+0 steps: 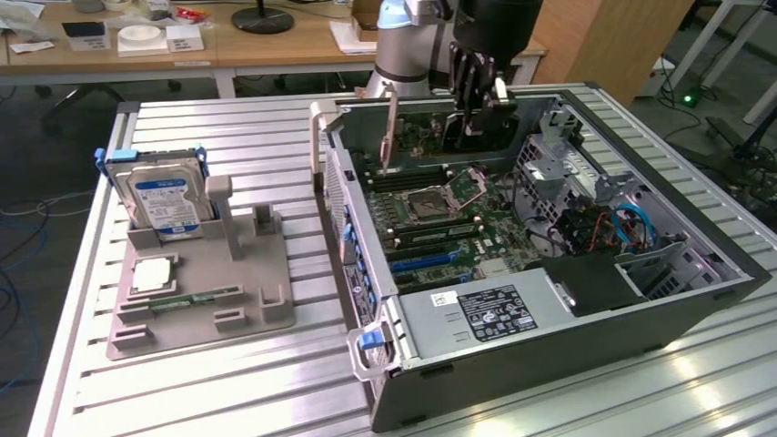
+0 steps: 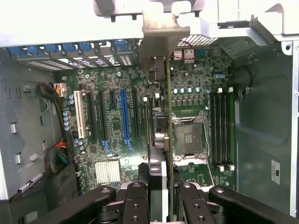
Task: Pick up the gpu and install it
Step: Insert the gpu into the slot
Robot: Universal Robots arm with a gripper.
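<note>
One gripper [image 2: 161,198] is working here, with one gpu [image 2: 167,140], one open case [image 1: 547,364], and one grey stand [image 1: 261,273] that is carrying one hard drive [image 1: 164,202], one processor chip [image 1: 152,273] and one memory stick [image 1: 188,299].

The gripper's fingers [image 2: 136,203] are sitting narrow, pinching the gpu by its edge. The card is reaching straight out from the fingers, edge-on, over the motherboard [image 2: 117,154] inside the case. Its silver bracket [image 2: 159,37] is pointing at the rear wall.

The gpu is running between the one blue slot [image 2: 124,112] and the one empty socket [image 2: 189,137]. It is not yet seated.

The wrist view is giving that line-up with the slots. The exterior view is giving the stand, sitting apart from the case on the exterior view's left, and the gripper hanging over the case's far end.
</note>
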